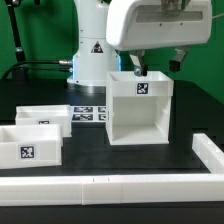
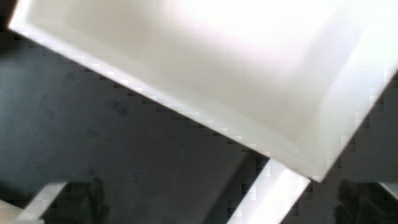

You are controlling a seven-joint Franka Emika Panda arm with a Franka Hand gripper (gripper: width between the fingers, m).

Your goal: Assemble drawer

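The white drawer casing [image 1: 140,115] stands upright in the middle of the black table, open side toward the camera, a square tag on its front face above the opening. Two white trays with tags lie at the exterior view's left, one farther back [image 1: 40,118] and one nearer [image 1: 28,148]. My gripper [image 1: 134,68] hangs in front of the casing, on the camera's side. In the wrist view the casing [image 2: 214,60] fills most of the picture. A white wall edge [image 2: 276,195] runs between my dark fingers [image 2: 68,200], which stand wide apart with gaps on both sides. My gripper [image 2: 217,203] is open.
The marker board [image 1: 88,113] lies flat behind the trays. A long low white border wall [image 1: 110,185] runs along the front and turns back at the exterior view's right [image 1: 210,150]. The arm's base [image 1: 90,60] stands behind the casing.
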